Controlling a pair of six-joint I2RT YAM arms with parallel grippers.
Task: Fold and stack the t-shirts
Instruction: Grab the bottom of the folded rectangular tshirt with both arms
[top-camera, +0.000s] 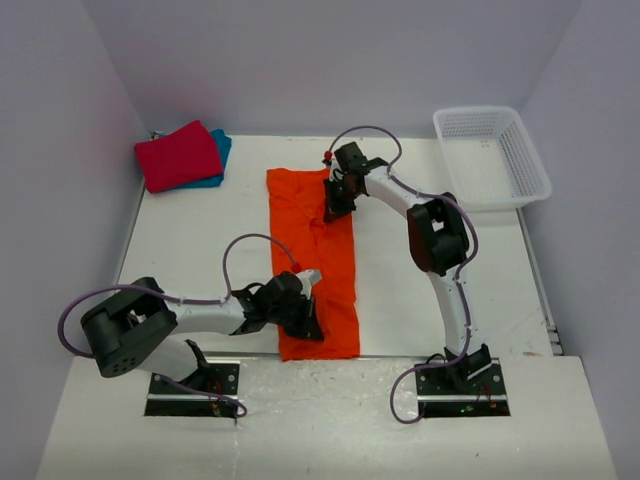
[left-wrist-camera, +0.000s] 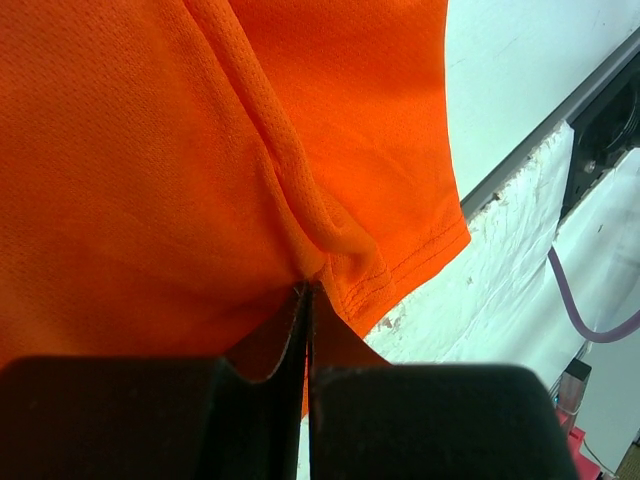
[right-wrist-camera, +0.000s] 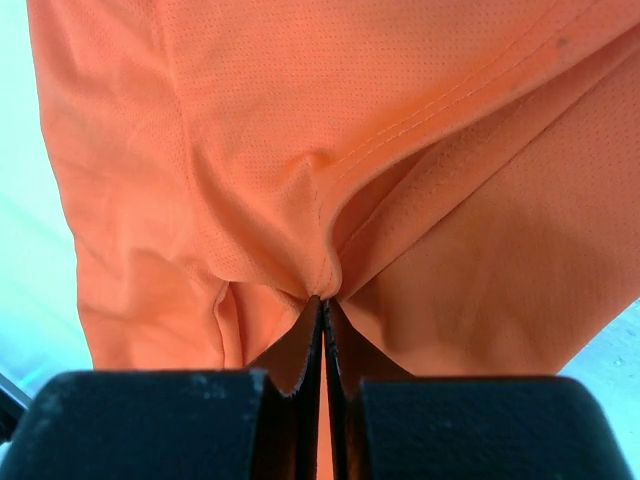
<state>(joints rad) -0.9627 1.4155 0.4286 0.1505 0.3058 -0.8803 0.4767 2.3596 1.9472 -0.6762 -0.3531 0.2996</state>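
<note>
At the far left corner of the white tabletop (top-camera: 200, 250) a folded crimson red cloth t-shirt (top-camera: 178, 155) lies on top of a teal blue cloth t-shirt (top-camera: 222, 152), of which only the right and near edges show. Nearer the middle, the left tool (top-camera: 308, 325) reaches in from the left at the near end of a bright orange mesh-cloth t-shirt (top-camera: 335, 280). In the left wrist view its jaws are pressed together on a pinch of that orange fabric (left-wrist-camera: 150, 180), close to a stitched hem corner, with the cloth puckering at the left tool's tip (left-wrist-camera: 305, 290). The orange shirt lies as a long, narrow strip running from the near edge of the tabletop toward the far side, in the centre and well apart from the red and teal pair. At its far end the right tool (top-camera: 333, 210) comes down onto the cloth. The right wrist view shows its jaws (right-wrist-camera: 325, 300) closed on a gathered fold of the orange shirt (right-wrist-camera: 250, 150), beside a seam line. At the far right corner stands a white plastic lattice basket (top-camera: 528, 150), well apart from the shirts.
</note>
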